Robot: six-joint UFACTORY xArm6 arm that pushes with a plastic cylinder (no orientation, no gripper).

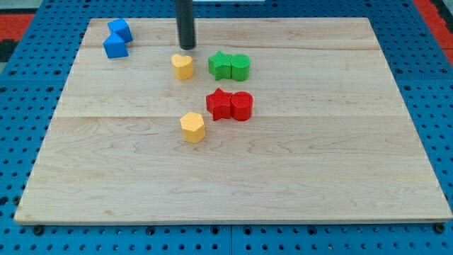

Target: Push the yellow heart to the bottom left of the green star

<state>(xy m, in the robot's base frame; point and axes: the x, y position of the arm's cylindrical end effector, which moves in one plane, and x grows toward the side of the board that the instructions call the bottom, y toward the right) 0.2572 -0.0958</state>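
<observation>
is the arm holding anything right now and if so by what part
Nothing is held. My tip is a bare rod end, standing just above the yellow heart toward the view's top, apparently not touching it. The green star lies to the heart's right.

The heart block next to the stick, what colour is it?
Yellow. The heart shows clearly in the camera view, just below my tip.

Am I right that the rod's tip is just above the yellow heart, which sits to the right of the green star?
Not quite: in the camera view the yellow heart sits to the left of the green star, not the right. The rest holds: my tip is just above the heart, toward the view's top.
</observation>
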